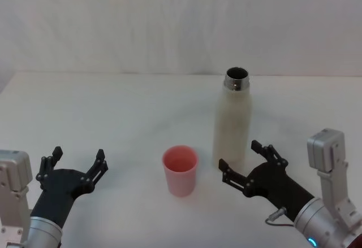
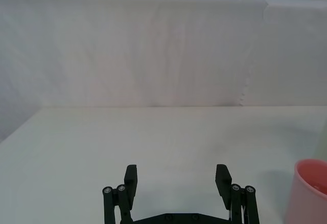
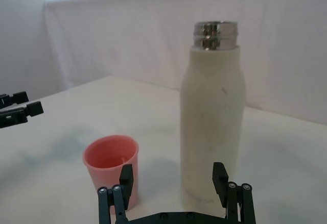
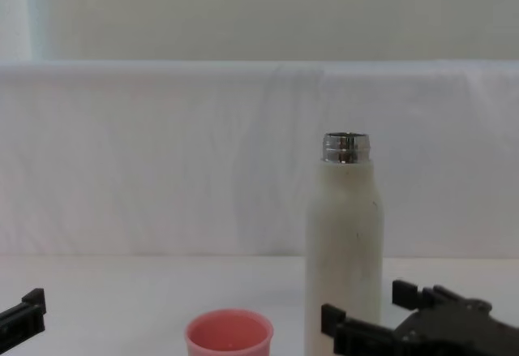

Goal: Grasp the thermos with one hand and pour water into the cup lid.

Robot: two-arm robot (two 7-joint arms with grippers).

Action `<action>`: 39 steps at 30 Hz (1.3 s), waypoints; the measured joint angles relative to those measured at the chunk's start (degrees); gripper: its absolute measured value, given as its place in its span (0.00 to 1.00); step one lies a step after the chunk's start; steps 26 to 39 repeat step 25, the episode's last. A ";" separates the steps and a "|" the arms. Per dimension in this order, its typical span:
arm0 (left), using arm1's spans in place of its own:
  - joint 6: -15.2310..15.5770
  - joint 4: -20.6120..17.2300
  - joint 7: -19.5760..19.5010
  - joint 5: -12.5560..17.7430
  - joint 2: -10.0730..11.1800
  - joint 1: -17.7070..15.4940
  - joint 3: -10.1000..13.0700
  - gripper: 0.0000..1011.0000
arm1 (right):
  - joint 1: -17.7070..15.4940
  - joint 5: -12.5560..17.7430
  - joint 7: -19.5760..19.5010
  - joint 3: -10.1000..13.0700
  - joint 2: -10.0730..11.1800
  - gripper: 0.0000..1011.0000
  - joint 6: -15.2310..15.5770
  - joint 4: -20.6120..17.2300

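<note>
Head view entry. Thermos (image 1: 232, 122), one, uncapped, upright on table (image 1: 113, 107); cup lid (image 1: 180, 170), one, at its 8 o'clock, just beside. End effectors, two: right end effector (image 1: 249, 162) released, just short of thermos; left end effector (image 1: 76, 164) released, idle at cup's 9 o'clock. Risk: low grip could topple the tall bottle or knock the cup.

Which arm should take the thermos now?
Right. The right gripper is open just short of the thermos; the left gripper sits left of the cup lid.
</note>
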 joint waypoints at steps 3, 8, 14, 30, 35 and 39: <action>0.00 0.00 0.00 0.00 0.00 0.00 0.00 0.99 | -0.03 0.11 0.29 -0.49 -0.39 0.99 -0.72 1.03; 0.00 0.00 0.00 0.00 0.00 0.00 0.00 0.99 | 0.00 0.24 0.45 -0.85 -0.70 0.99 -1.17 1.85; 0.00 0.00 0.00 0.00 0.00 0.00 0.00 0.99 | -0.01 0.23 0.45 -0.79 -0.68 0.99 -1.12 1.72; 0.00 0.00 0.00 0.00 0.00 0.00 0.00 0.99 | -0.01 0.23 0.44 -0.72 -0.64 0.99 -1.03 1.56; 0.00 0.00 0.00 0.00 0.00 0.00 0.00 0.99 | -0.01 0.23 0.44 -0.72 -0.64 0.99 -1.03 1.56; 0.00 0.00 0.00 0.00 0.00 0.00 0.00 0.99 | -0.01 0.23 0.44 -0.72 -0.64 0.99 -1.03 1.56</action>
